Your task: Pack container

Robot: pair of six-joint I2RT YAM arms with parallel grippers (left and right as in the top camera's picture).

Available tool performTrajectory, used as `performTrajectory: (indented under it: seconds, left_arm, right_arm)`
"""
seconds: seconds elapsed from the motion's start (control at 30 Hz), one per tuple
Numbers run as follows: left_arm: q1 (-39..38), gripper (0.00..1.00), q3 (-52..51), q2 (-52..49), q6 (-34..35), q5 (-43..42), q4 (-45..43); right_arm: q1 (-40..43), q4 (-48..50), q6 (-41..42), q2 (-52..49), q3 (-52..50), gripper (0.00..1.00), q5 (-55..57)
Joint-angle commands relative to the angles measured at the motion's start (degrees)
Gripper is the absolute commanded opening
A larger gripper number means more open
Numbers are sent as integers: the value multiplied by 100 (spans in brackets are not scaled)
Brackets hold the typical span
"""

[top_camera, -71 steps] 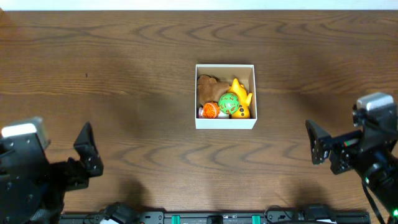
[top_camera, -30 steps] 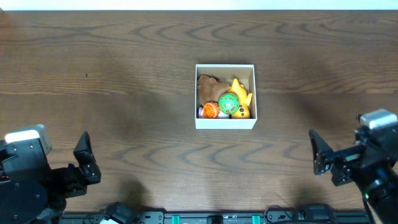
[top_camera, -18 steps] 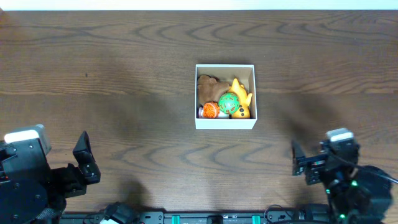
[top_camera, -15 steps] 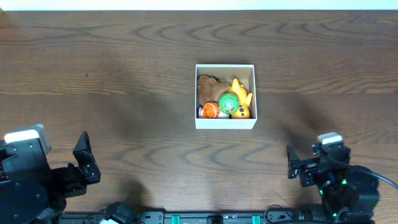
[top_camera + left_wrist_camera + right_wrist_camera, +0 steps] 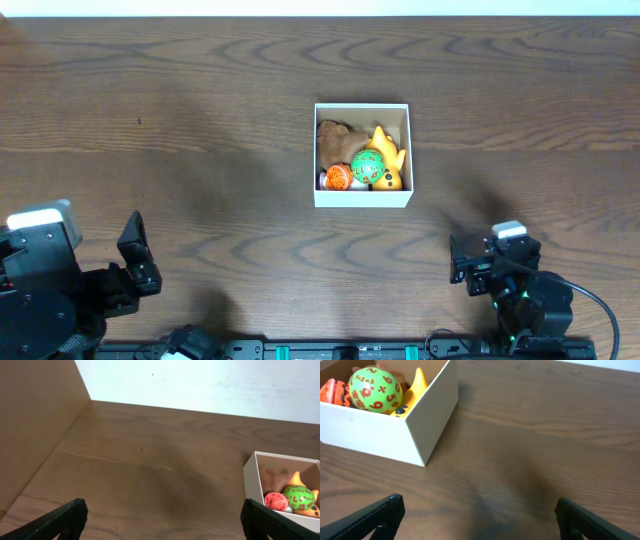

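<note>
The container (image 5: 363, 196) is a small white-walled box at the table's middle. It holds a brown toy (image 5: 334, 139), a yellow toy (image 5: 385, 145), a green ball with numbers (image 5: 366, 165) and an orange toy (image 5: 337, 177). It also shows in the left wrist view (image 5: 252, 477) and the right wrist view (image 5: 390, 435). My left gripper (image 5: 161, 517) is open and empty at the near left, far from the box. My right gripper (image 5: 479, 512) is open and empty at the near right, below and right of the box.
The dark wooden table (image 5: 200, 120) has a white strip along its far edge. In the left wrist view a tan panel (image 5: 30, 420) stands at the table's left side.
My right arm has drawn back toward the near edge and swung left, and now sits lower at the near right. The left arm drew back slightly early on and then stayed still. The box has not moved.
</note>
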State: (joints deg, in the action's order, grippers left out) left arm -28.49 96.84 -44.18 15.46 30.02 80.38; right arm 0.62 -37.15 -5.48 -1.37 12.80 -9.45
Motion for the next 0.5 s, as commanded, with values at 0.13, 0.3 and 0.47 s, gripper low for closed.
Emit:
performTrajectory:
  seconds: [0.13,0.3,0.47]
  left_arm:
    - [35,98,4,-17,74,68,-4]
    - [35,98,4,-17,74,68,-4]
    - [35,98,4,-17,74,68,-4]
  right_arm:
    - [70,610,-37,68,-446,99,24]
    - [70,671,-39,68,-446,99,22]
    - [70,656,-39,68,-446,99,22]
